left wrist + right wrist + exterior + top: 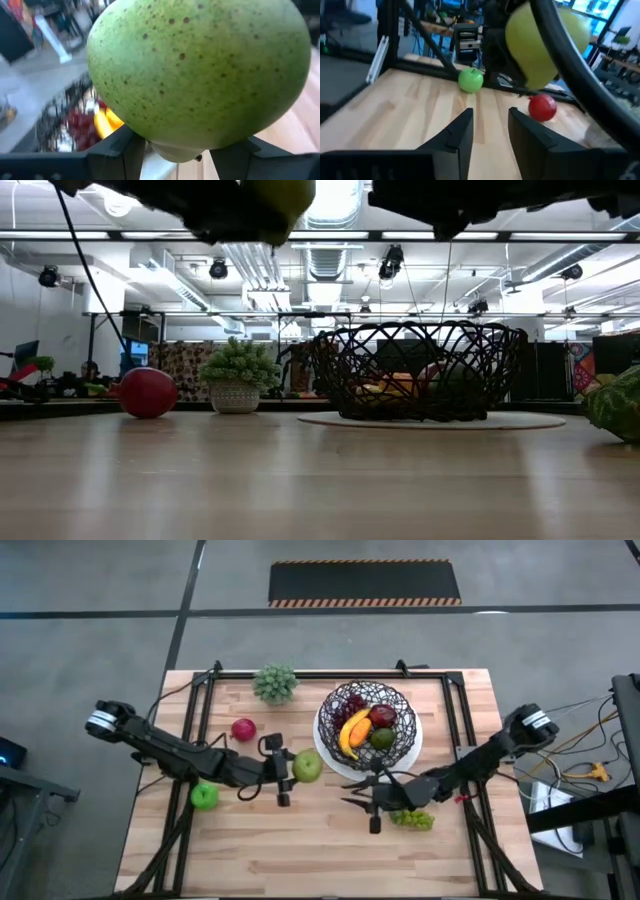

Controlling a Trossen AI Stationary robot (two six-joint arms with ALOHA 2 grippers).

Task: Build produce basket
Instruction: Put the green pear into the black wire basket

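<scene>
A green pear (200, 75), freckled with small brown specks, is gripped between the fingers of the left gripper (283, 772) and held clear of the table, at about eight o'clock from the basket (367, 725). Its long axis cannot be told. The basket of black crisscrossed wire is seen on a white plate (322, 751), with a yellow banana (351, 730), a red fruit and dark grapes inside. The right gripper (368, 803) is empty, its fingers slightly parted, at six o'clock from the basket. Green grapes (412, 819) lie just beside it.
</scene>
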